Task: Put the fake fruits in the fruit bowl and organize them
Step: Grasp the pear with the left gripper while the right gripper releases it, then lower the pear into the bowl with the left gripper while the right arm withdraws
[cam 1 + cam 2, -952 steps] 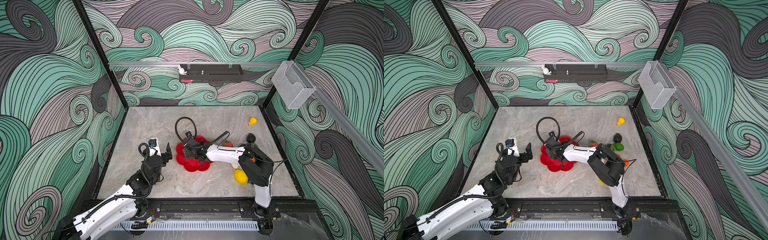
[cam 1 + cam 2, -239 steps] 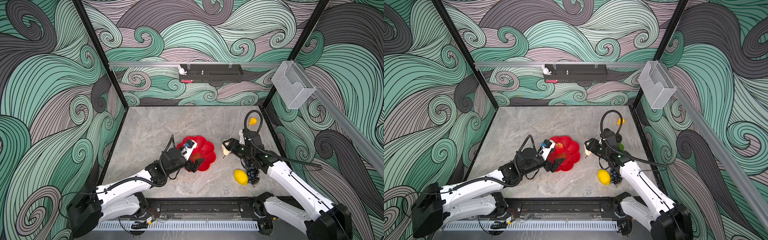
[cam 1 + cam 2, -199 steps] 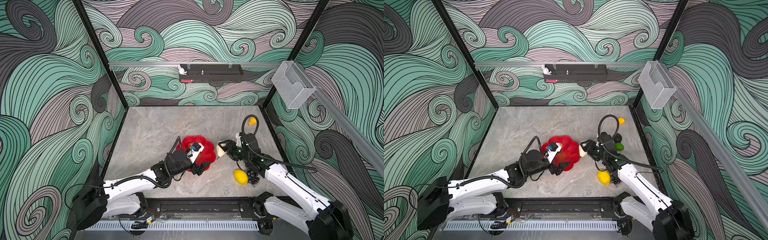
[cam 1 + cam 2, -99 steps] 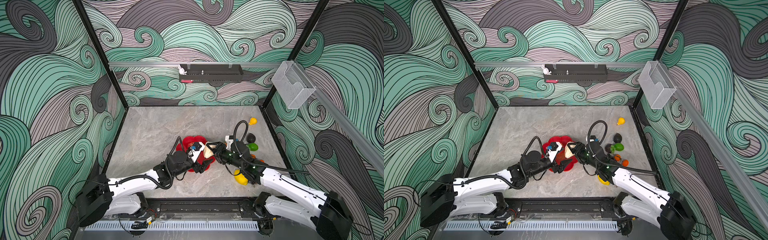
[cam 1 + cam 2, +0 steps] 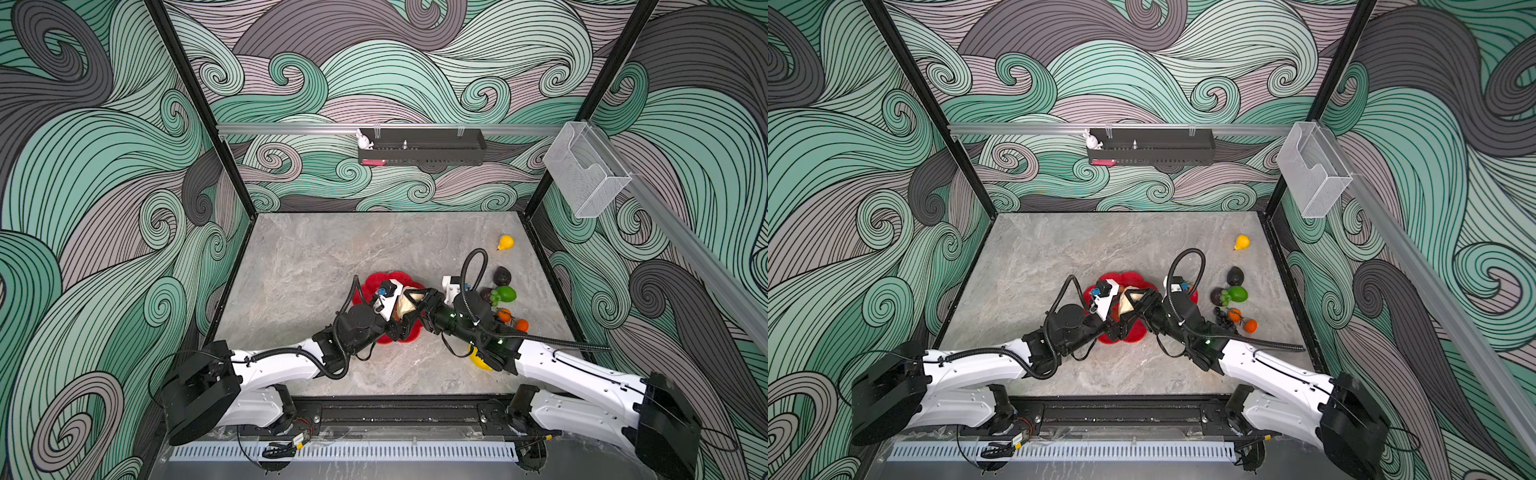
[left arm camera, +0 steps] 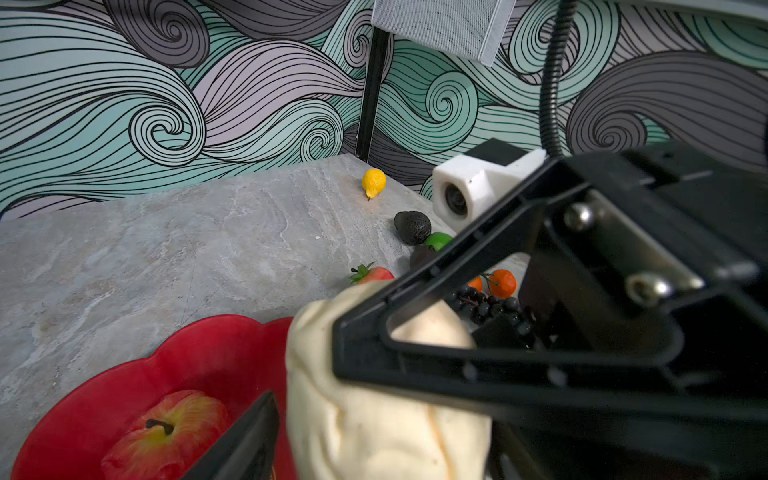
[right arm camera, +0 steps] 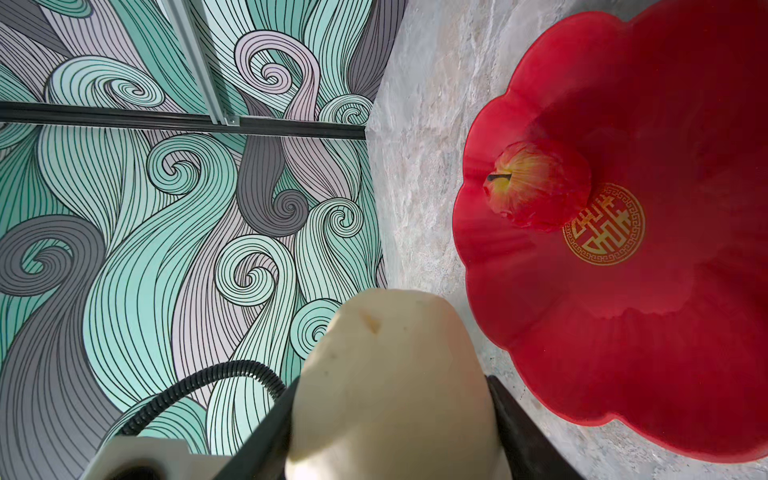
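Right gripper (image 7: 390,395) is clamped on the beige pear (image 7: 386,365): one black finger (image 7: 266,436) is pressed to each flank of the fruit, and its girth holds the jaws partly apart. One end of the pear sticks out past the fingertips; the rest sits back between the fingers. In both top views this gripper (image 5: 417,300) reaches in from the right, and the pear (image 5: 404,306) shows over the right half of the fruit bowl (image 5: 384,278). How high above the dish it hangs, cannot tell. Left gripper (image 5: 398,318) comes in from the left and meets the same fruit, jaws wide apart, nothing gripped. Left wrist view: one left finger (image 6: 245,440) lies just beside the pear (image 6: 374,419), contact or gap not resolvable. The opposite finger is hidden behind the right gripper's triangular finger frame, which crosses in front of the pear. Bowl contents: one red apple (image 7: 536,183), stem pointing sideways, next to the gold emblem (image 7: 602,224) at the centre, apart from the pear. Remaining fruits on the table (image 5: 311,266), right of the bowl: strawberry (image 6: 372,274), dark avocado (image 5: 502,275), green fruit (image 5: 506,294), grape bunch (image 5: 1223,318), two tiny oranges (image 5: 521,325), a small yellow fruit (image 5: 505,242) near the far right corner, and a yellow lemon (image 5: 478,362) mostly covered by the right arm (image 5: 561,365).
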`<state>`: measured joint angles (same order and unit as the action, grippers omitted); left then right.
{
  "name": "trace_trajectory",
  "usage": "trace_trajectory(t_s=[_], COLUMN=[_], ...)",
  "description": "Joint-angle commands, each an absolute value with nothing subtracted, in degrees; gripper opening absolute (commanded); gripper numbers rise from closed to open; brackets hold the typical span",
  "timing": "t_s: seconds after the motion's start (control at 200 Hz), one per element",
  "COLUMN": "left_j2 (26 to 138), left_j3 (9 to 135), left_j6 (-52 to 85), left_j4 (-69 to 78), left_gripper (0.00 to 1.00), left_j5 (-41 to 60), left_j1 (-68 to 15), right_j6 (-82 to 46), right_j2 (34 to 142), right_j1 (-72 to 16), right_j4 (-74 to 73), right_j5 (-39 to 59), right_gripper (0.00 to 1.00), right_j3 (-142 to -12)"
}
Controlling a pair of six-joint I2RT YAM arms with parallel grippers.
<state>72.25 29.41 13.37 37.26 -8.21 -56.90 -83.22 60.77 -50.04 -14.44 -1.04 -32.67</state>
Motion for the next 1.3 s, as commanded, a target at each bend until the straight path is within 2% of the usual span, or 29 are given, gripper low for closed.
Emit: trace_trajectory(t_s=[0.0,0.425,0.66,0.826,1.031,1.296], left_j2=[72.64,71.99,68.47,64.21,65.05,74.79], left_j3=[29.66,29.53,31.05,35.03,46.79,62.59], left_j6=[14.38,13.54,11.92,12.19,12.26,12.10], left_j4=[40.03,38.61,29.85,13.62,-15.33,-39.27], left_gripper=[0.71,0.56,0.54,0.54,0.53,0.54], left_j5=[-8.91,-8.92,-10.56,-12.97,-13.31,-8.52], left_j1=[-57.13,-57.13,-56.95,-56.08,-55.28,-53.07], right_j6=[-84.28,-84.22,-80.31,-71.01,-54.41,-43.91], right_j2=[60.40,60.72,57.48,49.51,38.33,25.49], right_j1=[-50.43,-50.47,-50.36,-46.41,-36.34,-34.91], right_j4=[-17.65,-18.54,-9.38,4.31,19.40,31.08], right_j5=[-3.37,-2.72,-6.11,-10.09,-7.29,-10.68], right_gripper=[0.58,0.60,0.88,0.99,0.99,1.00], right_j3=[-31.70,-31.16,-31.46,-31.41,-30.21,-26.99])
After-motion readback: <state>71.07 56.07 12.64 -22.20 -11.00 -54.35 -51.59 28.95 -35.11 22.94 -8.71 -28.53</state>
